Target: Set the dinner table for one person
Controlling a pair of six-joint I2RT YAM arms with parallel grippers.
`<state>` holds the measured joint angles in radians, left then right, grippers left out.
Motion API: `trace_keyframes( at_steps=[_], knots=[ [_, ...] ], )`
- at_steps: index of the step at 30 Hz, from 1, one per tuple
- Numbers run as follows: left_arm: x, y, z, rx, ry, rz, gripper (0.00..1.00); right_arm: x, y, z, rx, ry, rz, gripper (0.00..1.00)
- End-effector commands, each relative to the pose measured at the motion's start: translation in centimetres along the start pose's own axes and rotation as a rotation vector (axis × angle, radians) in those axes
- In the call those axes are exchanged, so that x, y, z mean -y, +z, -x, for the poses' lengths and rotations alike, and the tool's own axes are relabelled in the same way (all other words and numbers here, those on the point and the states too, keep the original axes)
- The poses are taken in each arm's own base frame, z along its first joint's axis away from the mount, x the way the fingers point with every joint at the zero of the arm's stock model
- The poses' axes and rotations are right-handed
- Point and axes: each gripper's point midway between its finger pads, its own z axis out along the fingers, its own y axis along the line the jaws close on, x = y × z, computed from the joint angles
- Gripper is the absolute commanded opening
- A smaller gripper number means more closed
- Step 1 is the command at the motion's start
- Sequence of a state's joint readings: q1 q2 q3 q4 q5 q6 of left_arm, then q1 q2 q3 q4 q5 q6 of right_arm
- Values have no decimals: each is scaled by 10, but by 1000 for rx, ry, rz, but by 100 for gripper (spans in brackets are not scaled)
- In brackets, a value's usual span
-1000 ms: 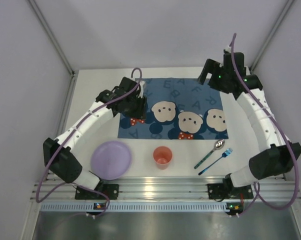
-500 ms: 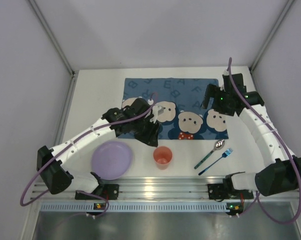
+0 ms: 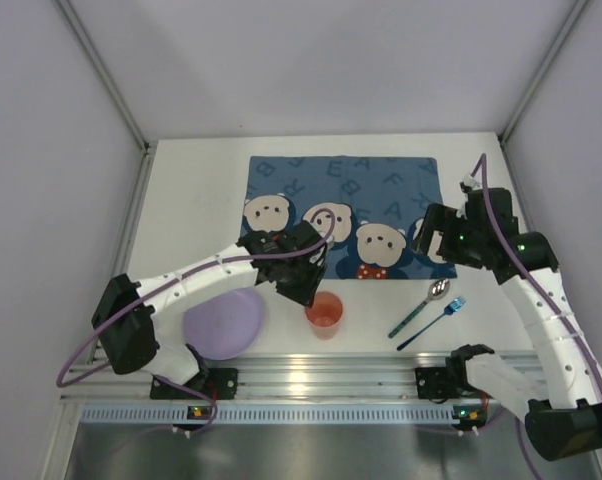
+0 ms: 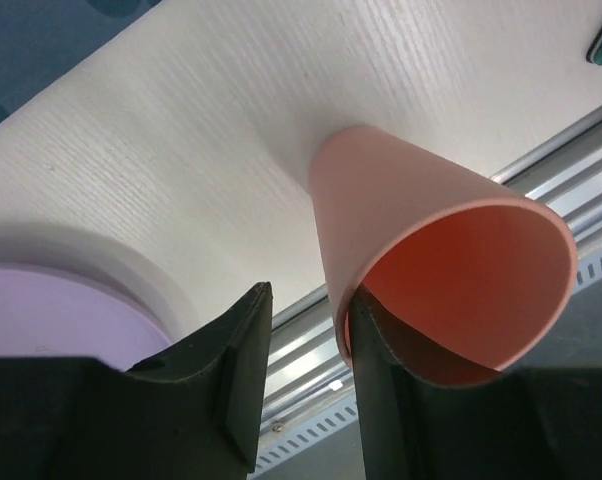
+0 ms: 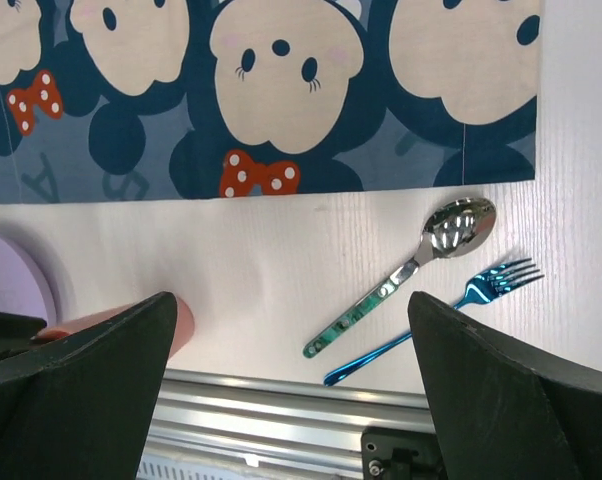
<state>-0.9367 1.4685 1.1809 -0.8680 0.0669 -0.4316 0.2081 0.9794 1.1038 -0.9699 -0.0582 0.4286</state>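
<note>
Both arms — the left arm (image 3: 196,272) and the right arm (image 3: 551,320) — pair rounded white links with chunky black joints. A purple cable (image 3: 482,170) trails along each. The left gripper (image 4: 308,293) has smooth, matte black fingers (image 4: 236,380).

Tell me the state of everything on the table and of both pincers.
Orange plastic cup: upright, empty.
Purple round plastic plate: flat, empty.
Silver spoon with green handle: lying flat.
Blue metal fork: lying beside the spoon.
Blue mouse-print cloth placemat: spread flat.
Left pincer: open, at the cup's rim.
Right pincer: open, empty.
</note>
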Motion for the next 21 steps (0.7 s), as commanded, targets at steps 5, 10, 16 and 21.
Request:
trace_keyframes(
  at_steps=[5,10,16,21],
  knots=[
    [5,9,33,97,-16,18,5,7,-30,-9,25,-21,-9,100],
    [-5,-20,79,208,43,131,0,14,-36,-14,33,-25,-31,100],
    [-66,-57,148,293,-66,227,0,16,-41,-20,22,-24,-34,100],
    [-149,-56,190,337,-289,284,0,21,-41,-26,18,-17,-54,100]
  ],
)
